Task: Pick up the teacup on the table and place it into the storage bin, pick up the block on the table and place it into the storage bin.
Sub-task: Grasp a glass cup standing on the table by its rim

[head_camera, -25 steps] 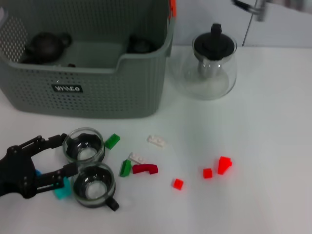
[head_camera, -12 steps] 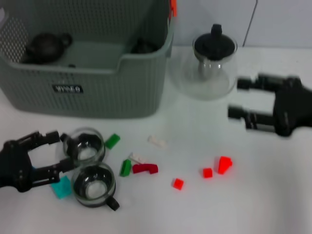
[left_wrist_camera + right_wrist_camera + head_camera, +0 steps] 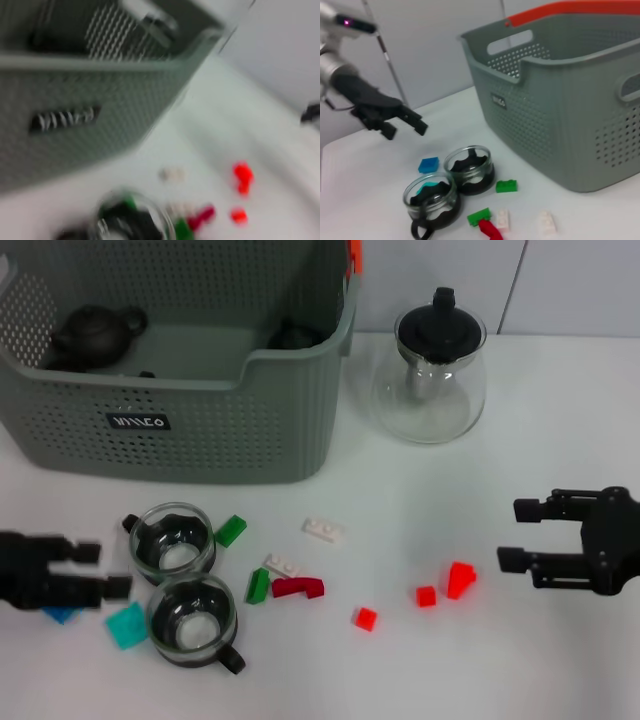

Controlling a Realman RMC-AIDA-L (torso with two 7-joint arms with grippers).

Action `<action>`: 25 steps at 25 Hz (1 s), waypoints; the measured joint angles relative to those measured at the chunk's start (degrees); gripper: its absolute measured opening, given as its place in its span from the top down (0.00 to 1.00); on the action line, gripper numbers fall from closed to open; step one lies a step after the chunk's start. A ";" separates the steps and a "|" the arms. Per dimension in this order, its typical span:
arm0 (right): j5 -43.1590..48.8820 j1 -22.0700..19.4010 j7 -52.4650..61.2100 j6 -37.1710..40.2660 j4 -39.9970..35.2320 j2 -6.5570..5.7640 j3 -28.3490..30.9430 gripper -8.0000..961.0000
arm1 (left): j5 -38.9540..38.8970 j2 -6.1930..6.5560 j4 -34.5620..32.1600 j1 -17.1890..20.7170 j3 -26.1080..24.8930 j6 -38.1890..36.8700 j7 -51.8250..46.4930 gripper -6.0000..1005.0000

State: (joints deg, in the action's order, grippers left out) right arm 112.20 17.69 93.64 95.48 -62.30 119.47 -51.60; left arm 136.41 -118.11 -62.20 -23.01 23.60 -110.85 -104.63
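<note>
Two glass teacups stand side by side at the front left, one [image 3: 172, 538] behind the other [image 3: 192, 617]. Small blocks lie around them: green [image 3: 230, 530], white [image 3: 321, 529], dark red [image 3: 298, 587], teal [image 3: 127, 625], and red ones [image 3: 460, 578] farther right. The grey-green storage bin [image 3: 180, 420] stands at the back left. My left gripper [image 3: 103, 569] is open and empty, just left of the cups. My right gripper [image 3: 520, 534] is open and empty, right of the red blocks. The right wrist view shows the cups [image 3: 469, 167], the bin [image 3: 560, 100] and the left gripper [image 3: 402, 127].
A clear glass teapot with a black lid [image 3: 430, 365] stands right of the bin. A dark teapot [image 3: 95, 332] lies inside the bin. A blue block [image 3: 62, 614] lies under my left gripper. The left wrist view is blurred, showing the bin wall [image 3: 75, 100].
My left gripper has drawn back to the left, away from the two cups. My right gripper has come into view and moved down to the front right, beside the red blocks.
</note>
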 joint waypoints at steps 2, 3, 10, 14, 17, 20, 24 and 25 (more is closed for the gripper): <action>0.28 0.41 -0.03 0.07 0.67 0.05 -0.01 0.23 | 2.69 -0.18 -2.76 -1.00 4.77 -1.55 -3.22 0.10; 0.43 0.79 -0.04 0.08 1.36 0.04 0.08 0.23 | 4.00 -0.62 -4.87 -1.34 8.67 -2.83 -3.96 0.10; 1.05 3.84 -0.32 -0.35 7.21 -1.06 0.52 0.23 | 11.17 -5.20 -15.13 -3.42 23.62 -3.39 -4.71 0.10; 1.70 4.73 -0.62 -0.94 9.12 -1.48 0.77 0.23 | 12.81 -5.75 -15.56 -5.03 26.50 -3.49 -5.13 0.10; 2.53 5.27 -0.63 -1.36 9.46 -1.50 1.25 0.23 | 12.81 -6.02 -15.46 -5.36 29.32 -2.21 -5.24 0.10; 2.76 5.78 -0.65 -1.41 10.37 -1.51 1.32 0.23 | 12.83 -6.21 -14.80 -5.42 33.10 0.66 -5.41 0.10; 2.88 6.34 -0.65 -1.59 11.63 -1.71 1.41 0.23 | 12.91 -6.26 -13.37 -5.33 37.54 5.10 -6.83 0.11; 2.90 6.38 -0.65 -1.68 11.80 -1.75 1.42 0.23 | 12.94 -6.25 -13.21 -5.33 37.96 5.70 -7.18 0.11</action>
State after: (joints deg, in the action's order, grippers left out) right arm 115.10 24.07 92.98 93.80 -50.51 117.72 -50.18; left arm 149.35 -124.36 -75.41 -28.34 61.56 -105.16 -111.81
